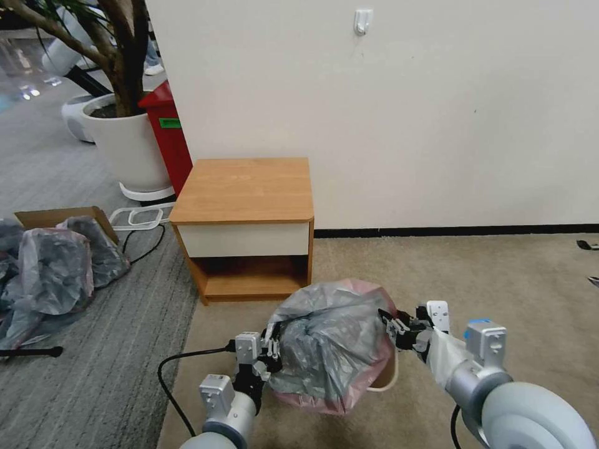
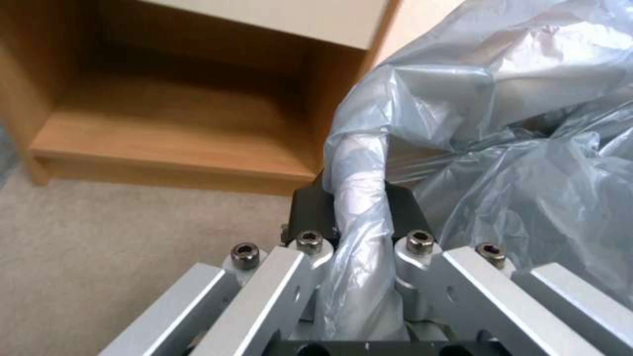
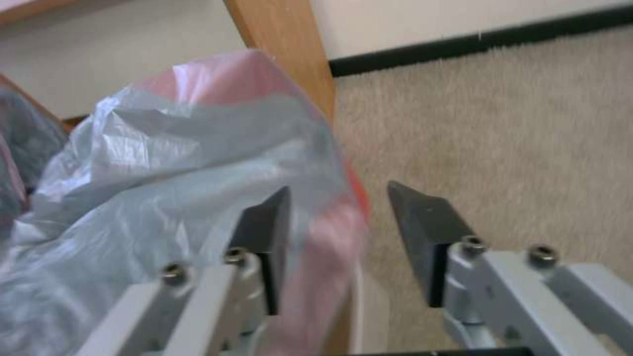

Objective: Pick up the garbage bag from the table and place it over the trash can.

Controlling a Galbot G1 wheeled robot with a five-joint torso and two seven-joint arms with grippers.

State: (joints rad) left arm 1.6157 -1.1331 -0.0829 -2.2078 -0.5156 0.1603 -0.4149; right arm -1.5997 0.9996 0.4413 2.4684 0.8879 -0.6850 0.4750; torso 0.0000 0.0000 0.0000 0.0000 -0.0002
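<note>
Garbage bag (image 1: 331, 346) draped over the trash can (image 1: 388, 374) on the carpet before the table (image 1: 244, 190), left gripper (image 2: 359, 207) clamped on a twisted fold, right gripper (image 3: 339, 237) partly open, pink rim between its jaws.

The floor (image 1: 499, 280) is beige carpet in front of the wall, with grey striped carpet on the robot's left. The table (image 1: 246, 187) stands on it against the wall, just beside the grey carpet. The trash can (image 1: 388, 374) sits on the beige carpet just before the table. On the grey carpet lie a heap of grey bags (image 1: 53, 274), a cardboard box (image 1: 47, 216) and a black cable (image 1: 178, 362).
</note>
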